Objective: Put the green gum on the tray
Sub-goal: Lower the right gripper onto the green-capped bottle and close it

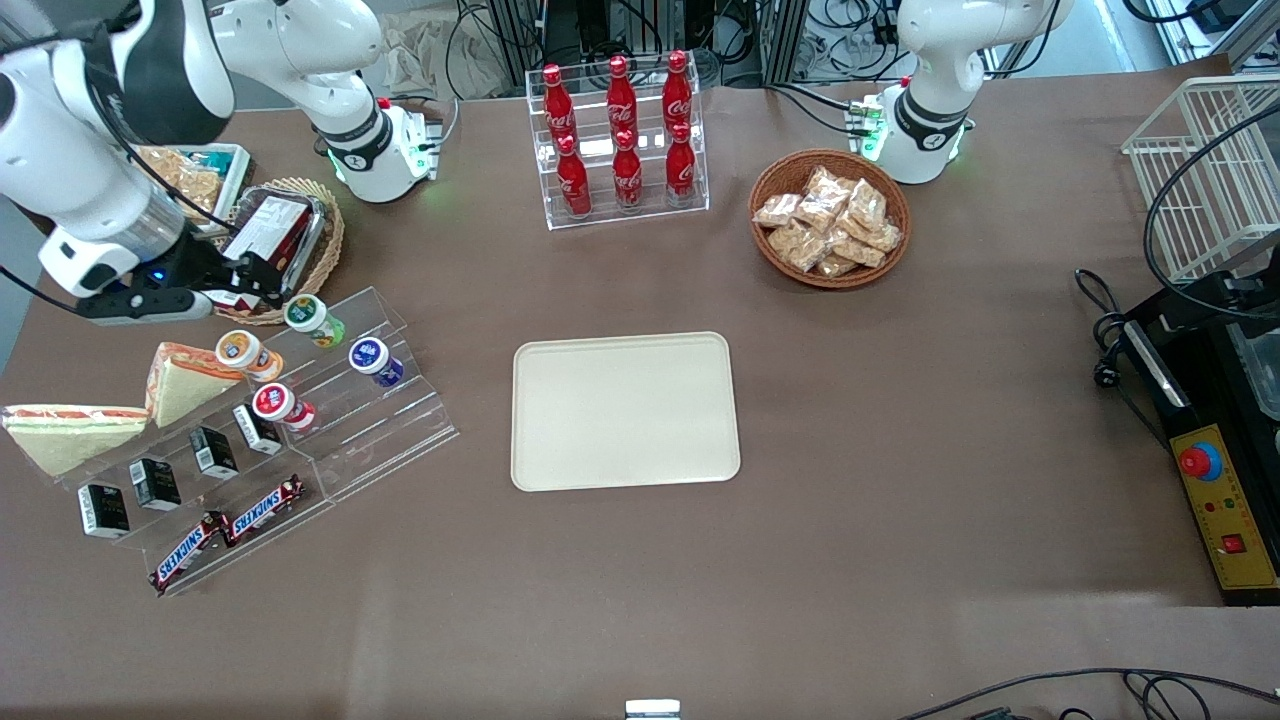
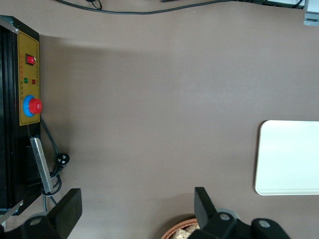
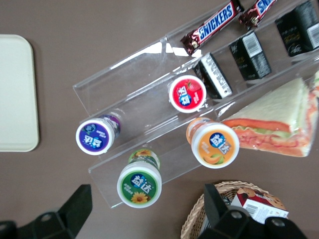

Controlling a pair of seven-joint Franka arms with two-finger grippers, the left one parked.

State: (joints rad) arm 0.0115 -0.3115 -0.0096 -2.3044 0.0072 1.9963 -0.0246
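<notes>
The green gum is a small green bottle with a white lid and green label, standing on the top step of a clear acrylic rack. My gripper hangs above the table just farther from the front camera than the gum, close to it, open, with nothing between its fingers. The cream tray lies flat mid-table, toward the parked arm's end from the rack.
On the rack also stand orange, red and blue-purple bottles, small black boxes, Snickers bars and sandwiches. A wicker basket sits right by the gripper. A cola rack and a snack basket stand farther back.
</notes>
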